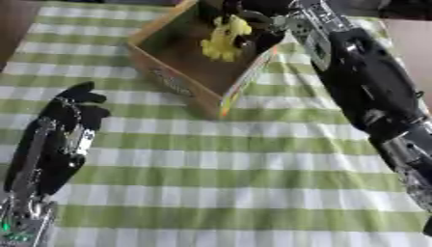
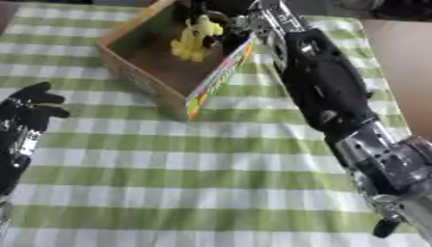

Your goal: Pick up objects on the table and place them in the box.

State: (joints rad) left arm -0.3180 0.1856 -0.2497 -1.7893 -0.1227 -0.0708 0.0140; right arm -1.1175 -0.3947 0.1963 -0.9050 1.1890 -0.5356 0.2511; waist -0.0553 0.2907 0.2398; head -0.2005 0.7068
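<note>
My right hand point(image 1: 253, 26) grips the yellow toy point(image 1: 223, 38) over the box point(image 1: 190, 89), upper frame. Left hand point(image 1: 72, 120) relaxed, lower left. Risk: wrist clips box wall, tipping it.

One cardboard box point(image 1: 182, 82) sits on one green-and-white checked tablecloth point(image 1: 236, 169). One yellow toy point(image 1: 223, 38), possibly an animal figure, shows over the box. Two robot hands appear: left hand point(image 1: 72, 113), right hand point(image 1: 253, 26).
</note>
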